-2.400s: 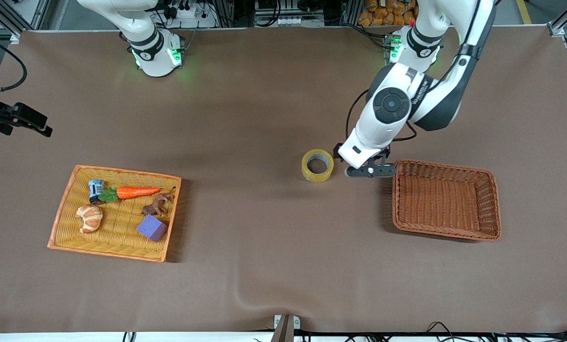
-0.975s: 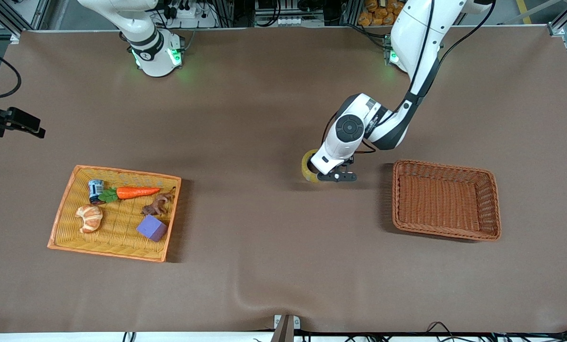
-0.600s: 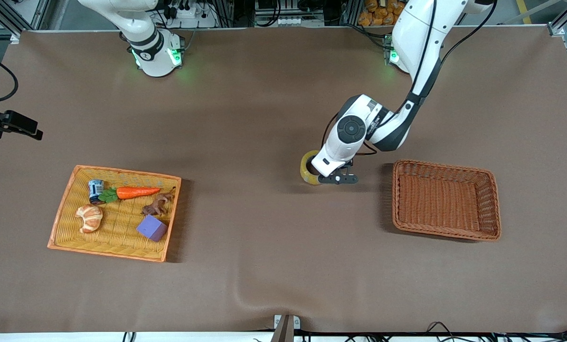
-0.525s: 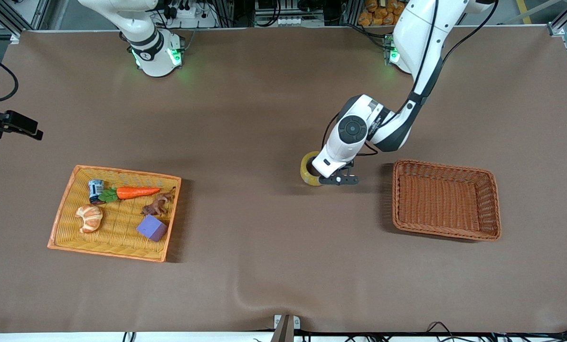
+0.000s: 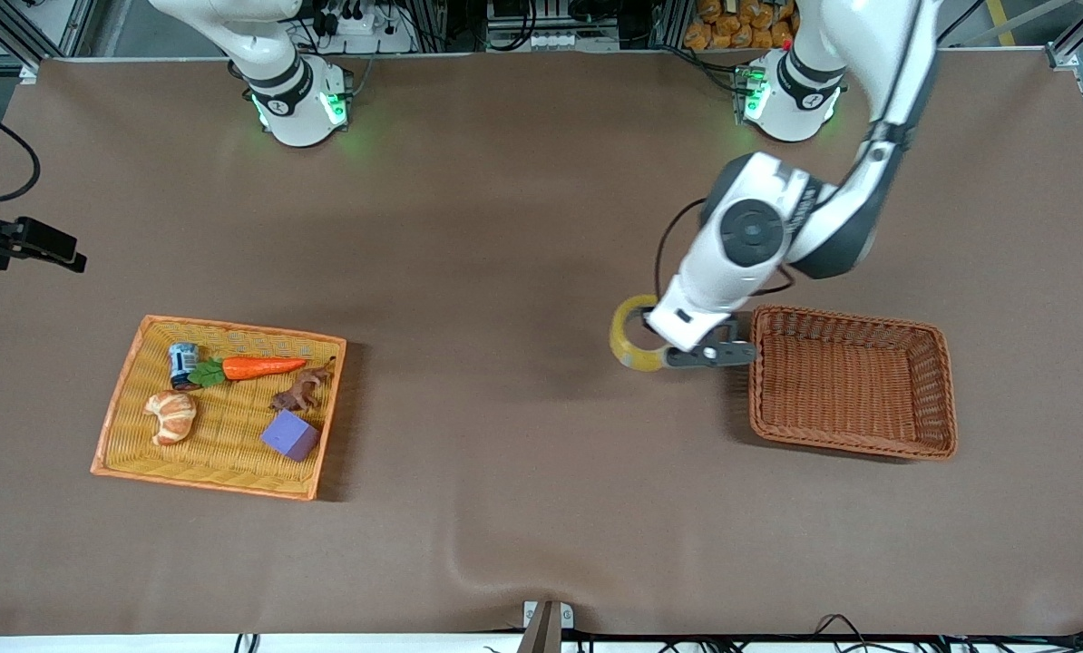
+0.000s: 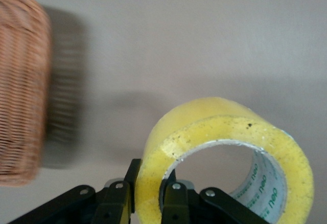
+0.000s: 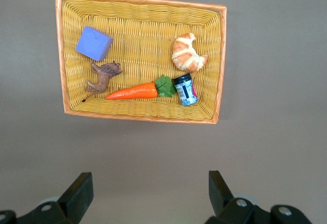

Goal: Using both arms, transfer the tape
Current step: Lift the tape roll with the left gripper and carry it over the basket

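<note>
The yellow tape roll hangs in my left gripper, lifted off the table just beside the brown wicker basket. In the left wrist view the two black fingers pinch the roll's wall, one inside the ring and one outside; my left gripper is shut on the tape, whose grey-white core shows. My right gripper is open and empty, high over the orange basket's end of the table; in the front view it shows at the edge.
The orange basket holds a purple cube, a carrot, a croissant, a small can and a brown toy animal. The brown basket is empty.
My left gripper closed on the tape, lifted it off the table and carried it toward the brown basket. The right arm has hardly moved.
</note>
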`<action>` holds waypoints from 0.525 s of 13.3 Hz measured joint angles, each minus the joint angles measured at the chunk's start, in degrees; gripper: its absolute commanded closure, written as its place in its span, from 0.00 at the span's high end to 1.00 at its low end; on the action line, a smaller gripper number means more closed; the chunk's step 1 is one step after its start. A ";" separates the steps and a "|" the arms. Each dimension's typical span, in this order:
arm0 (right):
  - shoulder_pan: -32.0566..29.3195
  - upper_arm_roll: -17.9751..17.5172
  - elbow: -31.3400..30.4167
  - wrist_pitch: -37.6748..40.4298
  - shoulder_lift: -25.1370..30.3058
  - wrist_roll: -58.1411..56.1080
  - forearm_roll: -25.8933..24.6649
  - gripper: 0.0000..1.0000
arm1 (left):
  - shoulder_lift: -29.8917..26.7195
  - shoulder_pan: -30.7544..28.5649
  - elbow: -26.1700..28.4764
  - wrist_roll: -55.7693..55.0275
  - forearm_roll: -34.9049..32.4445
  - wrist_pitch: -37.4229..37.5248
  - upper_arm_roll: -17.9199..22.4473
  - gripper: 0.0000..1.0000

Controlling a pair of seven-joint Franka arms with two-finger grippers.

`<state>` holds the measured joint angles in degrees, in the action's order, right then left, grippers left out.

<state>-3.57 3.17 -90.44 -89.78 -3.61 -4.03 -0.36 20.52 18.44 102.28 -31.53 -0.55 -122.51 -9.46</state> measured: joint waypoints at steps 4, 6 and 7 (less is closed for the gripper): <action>-0.02 0.00 0.23 -0.22 -0.36 0.00 0.16 1.00 | -1.52 -7.29 -0.22 9.47 0.00 1.28 0.09 0.00; -0.03 0.03 0.31 -0.76 -0.39 0.00 0.19 1.00 | -1.42 -13.29 -0.06 21.10 0.03 1.52 0.23 0.00; -0.03 0.03 0.35 -0.88 -0.44 0.00 0.22 1.00 | -1.11 -16.73 0.11 26.94 0.06 1.72 0.32 0.00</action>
<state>-3.61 3.20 -90.09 -90.67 -4.05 -4.03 -0.15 19.41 1.70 102.39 -4.59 -0.49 -120.80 -9.14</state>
